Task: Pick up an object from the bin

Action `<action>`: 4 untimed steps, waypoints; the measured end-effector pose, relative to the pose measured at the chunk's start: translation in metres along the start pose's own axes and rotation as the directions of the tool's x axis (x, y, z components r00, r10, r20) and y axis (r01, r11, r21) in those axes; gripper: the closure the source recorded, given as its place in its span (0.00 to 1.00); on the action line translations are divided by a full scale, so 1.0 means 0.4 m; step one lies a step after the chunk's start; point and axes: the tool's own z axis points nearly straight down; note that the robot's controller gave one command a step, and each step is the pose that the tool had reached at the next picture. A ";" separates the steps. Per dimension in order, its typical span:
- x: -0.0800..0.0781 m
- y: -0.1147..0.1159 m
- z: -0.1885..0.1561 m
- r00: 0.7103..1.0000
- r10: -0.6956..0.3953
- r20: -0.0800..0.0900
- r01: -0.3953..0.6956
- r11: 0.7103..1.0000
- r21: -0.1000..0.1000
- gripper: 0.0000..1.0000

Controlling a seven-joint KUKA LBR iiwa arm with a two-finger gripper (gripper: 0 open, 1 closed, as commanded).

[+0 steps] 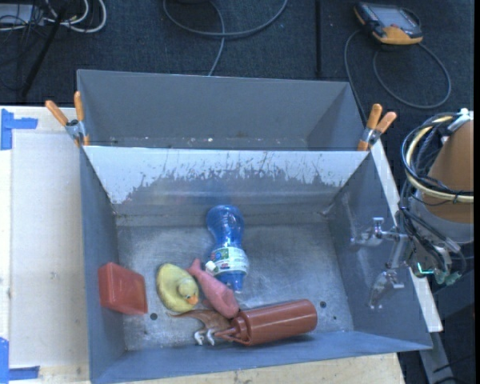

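Note:
My gripper hangs over the bin's sloping right wall, open, with nothing between its fingers. Nearest to it on the floor is a reddish-brown cylindrical bottle, lying on its side near the front wall. A clear blue plastic bottle with a white label lies in the middle of the floor, well left of the gripper. A pink soft thing lies slantwise between these two, touching both.
A yellow rubber duck sits beside the pink thing, and a red block lies at the front left. A small brown thing with white bits lies by the brown bottle's left end. The arm with its cables stands outside the right rim.

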 end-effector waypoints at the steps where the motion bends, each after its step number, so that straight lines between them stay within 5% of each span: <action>1: -0.004 0.002 -0.008 1.000 -0.003 0.007 0.003 1.000 0.001 0.00; 2: 0.006 0.068 0.136 0.993 -0.122 0.009 0.122 0.993 0.003 0.00; 3: -0.028 0.221 0.156 0.980 -0.198 0.007 0.198 0.980 0.002 0.00; 4: 0.009 0.223 0.199 0.942 -0.336 0.005 0.336 0.942 0.003 0.00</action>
